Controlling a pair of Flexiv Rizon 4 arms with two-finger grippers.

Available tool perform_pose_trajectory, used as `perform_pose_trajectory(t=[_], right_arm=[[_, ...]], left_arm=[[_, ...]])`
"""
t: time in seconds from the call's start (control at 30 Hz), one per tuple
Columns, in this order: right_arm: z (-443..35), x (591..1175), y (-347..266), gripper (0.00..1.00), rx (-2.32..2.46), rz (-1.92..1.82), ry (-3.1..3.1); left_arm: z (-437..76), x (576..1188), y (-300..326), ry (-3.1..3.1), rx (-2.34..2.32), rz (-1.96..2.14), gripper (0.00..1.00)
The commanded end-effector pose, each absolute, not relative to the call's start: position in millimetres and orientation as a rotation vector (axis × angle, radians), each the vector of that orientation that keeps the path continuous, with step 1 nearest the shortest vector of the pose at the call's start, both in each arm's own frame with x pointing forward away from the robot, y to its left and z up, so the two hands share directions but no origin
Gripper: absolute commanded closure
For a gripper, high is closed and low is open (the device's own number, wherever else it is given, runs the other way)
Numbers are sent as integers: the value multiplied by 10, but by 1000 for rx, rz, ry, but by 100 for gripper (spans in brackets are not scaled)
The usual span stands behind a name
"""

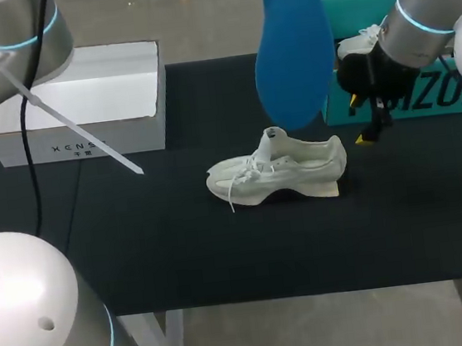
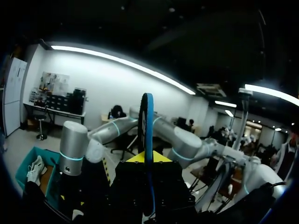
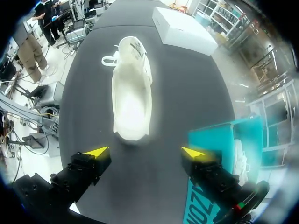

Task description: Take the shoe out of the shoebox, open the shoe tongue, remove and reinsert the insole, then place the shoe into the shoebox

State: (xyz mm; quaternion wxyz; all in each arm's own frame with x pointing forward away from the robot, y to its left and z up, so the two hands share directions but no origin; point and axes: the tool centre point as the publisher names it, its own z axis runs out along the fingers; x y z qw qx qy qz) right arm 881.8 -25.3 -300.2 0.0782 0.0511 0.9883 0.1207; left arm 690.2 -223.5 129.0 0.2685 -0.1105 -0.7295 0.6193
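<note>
A white shoe lies on its sole on the black mat, toe to the left, tongue pulled up. A blue insole hangs in the air above and behind it. In the left wrist view the insole shows edge-on, with my left gripper shut on it. My right gripper stands open just right of the shoe's heel, nothing between its fingers. From the right wrist, the shoe lies ahead of the open right gripper. A closed white box sits at the back left.
A teal box with another white shoe stands at the back right, close behind my right gripper. The white box lies beyond the shoe in the right wrist view. The black mat ends near the table's front edge.
</note>
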Motion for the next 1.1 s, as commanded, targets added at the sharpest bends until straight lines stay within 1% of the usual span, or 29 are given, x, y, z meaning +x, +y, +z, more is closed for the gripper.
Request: perform_pose_trajectory(t=[0.03, 0.67, 1.1], right_arm=[[-3004, 8816, -252, 0, 154, 359, 2959], [-2987, 8824, -222, 0, 153, 380, 2954], [-3015, 9000, 289, 0, 87, 389, 2985]], left_arm=[[1291, 6869, -2209, -1972, -291, 1678, 100], [1291, 6869, -2209, -1972, -291, 1678, 100], [1291, 6869, -2209, -1972, -291, 1678, 100]])
